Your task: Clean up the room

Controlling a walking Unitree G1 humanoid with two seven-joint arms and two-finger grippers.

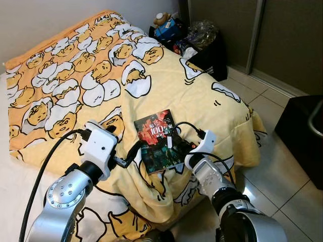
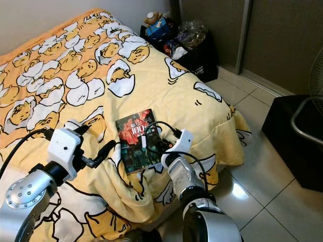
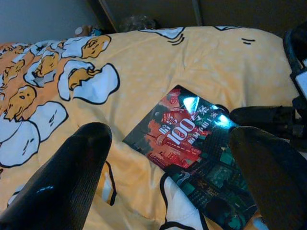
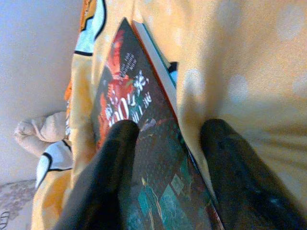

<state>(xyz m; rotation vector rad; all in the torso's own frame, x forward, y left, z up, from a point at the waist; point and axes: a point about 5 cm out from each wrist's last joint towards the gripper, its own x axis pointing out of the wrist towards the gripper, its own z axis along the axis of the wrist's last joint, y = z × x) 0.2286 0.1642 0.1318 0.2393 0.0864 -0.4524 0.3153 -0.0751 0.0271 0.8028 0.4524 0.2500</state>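
A paperback book (image 1: 159,141) lies flat, cover up, on the yellow egg-patterned blanket (image 1: 166,85), near the blanket's front edge where it drapes off the bed toward the tiled floor (image 1: 282,181). The cover is dark and glossy, red cityscape art across its upper half and teal-green buildings below, with a large white "100" among other white characters; a patch of glare sits on it in the left wrist view. The right gripper (image 4: 168,158) is at the middle of the book's right edge, its two black fingers (image 4: 108,177) spread apart: one rests on the cover and the other presses the blanket just beside the book's edge, so the edge runs between them, not yet clamped. The left gripper (image 3: 163,177) hovers just left of the book, fingers wide apart and holding nothing, pointed toward the cover. Beyond the far corner of the blanket, a dark bag (image 1: 209,53) stuffed with toys and plastic stands on the floor.
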